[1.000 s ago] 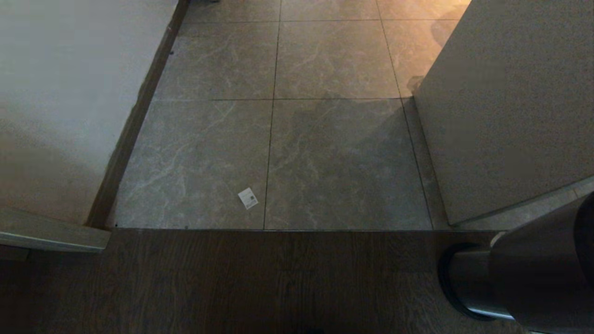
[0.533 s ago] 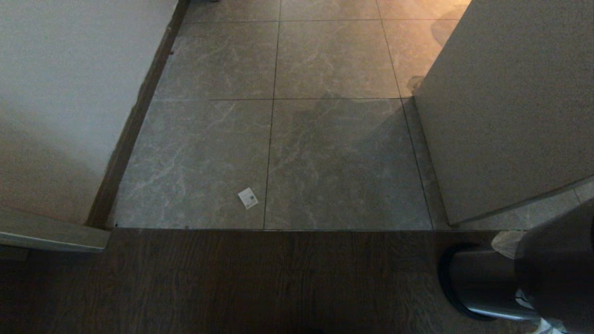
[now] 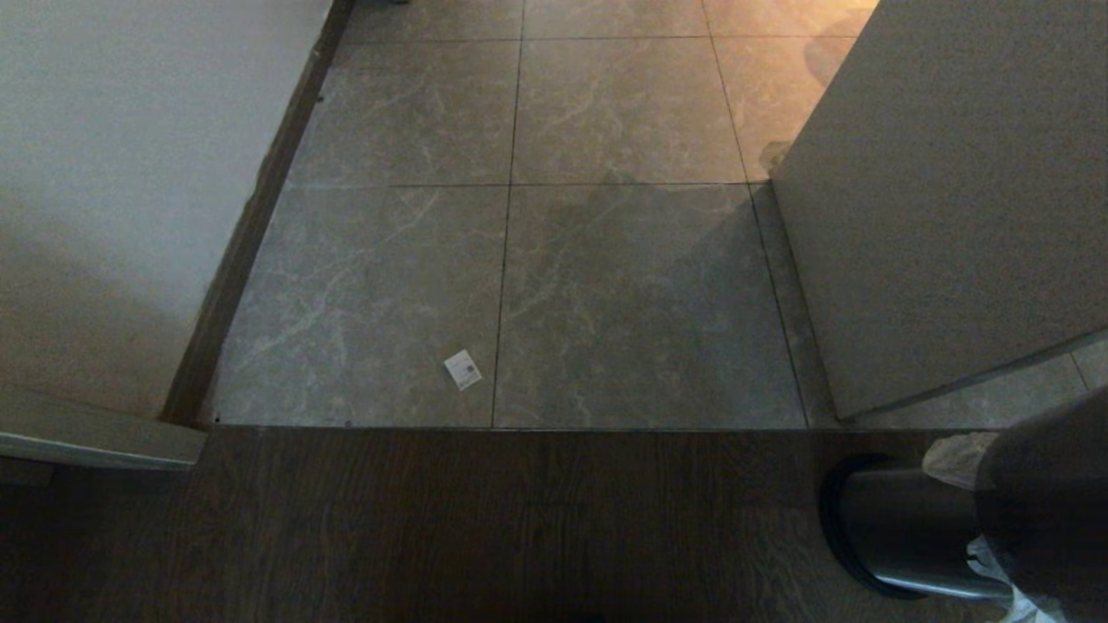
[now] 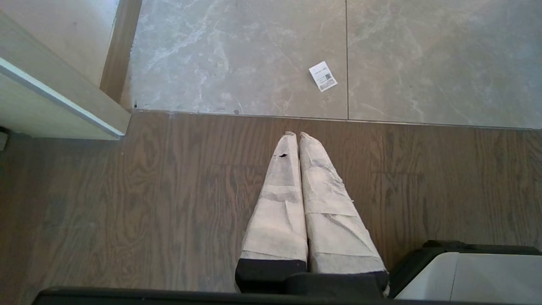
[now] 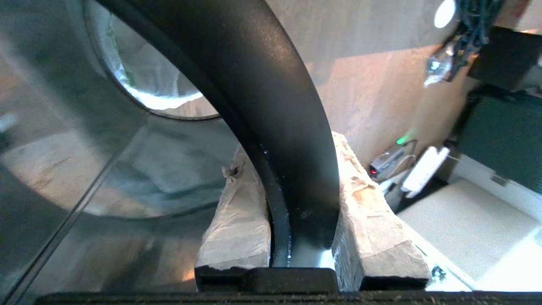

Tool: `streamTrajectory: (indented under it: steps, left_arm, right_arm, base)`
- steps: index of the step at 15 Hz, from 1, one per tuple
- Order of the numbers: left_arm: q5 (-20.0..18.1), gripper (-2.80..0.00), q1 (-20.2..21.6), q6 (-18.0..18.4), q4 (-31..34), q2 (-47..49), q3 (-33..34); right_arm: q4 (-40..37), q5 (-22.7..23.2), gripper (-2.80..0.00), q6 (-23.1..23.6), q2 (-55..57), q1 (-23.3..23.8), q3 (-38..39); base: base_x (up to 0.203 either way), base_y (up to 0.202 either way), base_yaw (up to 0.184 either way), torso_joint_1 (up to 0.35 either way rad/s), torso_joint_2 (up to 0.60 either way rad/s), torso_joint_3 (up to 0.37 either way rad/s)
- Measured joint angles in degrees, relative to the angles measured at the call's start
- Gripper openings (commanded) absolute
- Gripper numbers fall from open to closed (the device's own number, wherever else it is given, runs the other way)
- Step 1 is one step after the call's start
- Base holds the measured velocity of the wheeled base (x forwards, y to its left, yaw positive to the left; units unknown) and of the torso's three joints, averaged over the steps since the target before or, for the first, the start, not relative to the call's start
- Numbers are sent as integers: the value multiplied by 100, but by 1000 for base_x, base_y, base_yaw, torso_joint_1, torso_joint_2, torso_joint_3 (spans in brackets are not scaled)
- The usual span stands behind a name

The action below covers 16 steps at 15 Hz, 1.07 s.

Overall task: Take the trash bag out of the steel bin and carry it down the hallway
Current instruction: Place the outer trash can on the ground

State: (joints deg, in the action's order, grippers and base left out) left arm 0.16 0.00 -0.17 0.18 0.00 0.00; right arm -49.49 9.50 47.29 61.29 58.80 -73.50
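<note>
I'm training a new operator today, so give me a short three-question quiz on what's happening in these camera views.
1. True or false: the left hand is holding something.
2. What is the right hand shut on? A) the black rim of the steel bin B) a yellow tote C) a broom
3. Which floor is the paper slip lying on, tiles or wood?
Key: 1 false, it is shut and empty. 2 A. 3 tiles.

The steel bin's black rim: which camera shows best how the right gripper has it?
Right wrist view: the right gripper is shut on the black rim, one finger on each side. The head view shows only the steel bin standing upright, the grip out of frame. Left wrist view shows neither.
</note>
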Motion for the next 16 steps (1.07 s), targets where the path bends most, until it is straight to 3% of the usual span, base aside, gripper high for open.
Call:
streamTrajectory:
  steps: [5,16]
  left_arm:
    - [0,-280,0,1,-2,0,0]
    - [0,-280,0,1,2,0,0]
  right_arm:
    - [-791,-14,-280,160,-33,-1,-618]
    - [-722,-708,-280,336,277,238,-788]
  base:
    - [0,0,0,0,0,0]
    - [0,0,0,0,0,0]
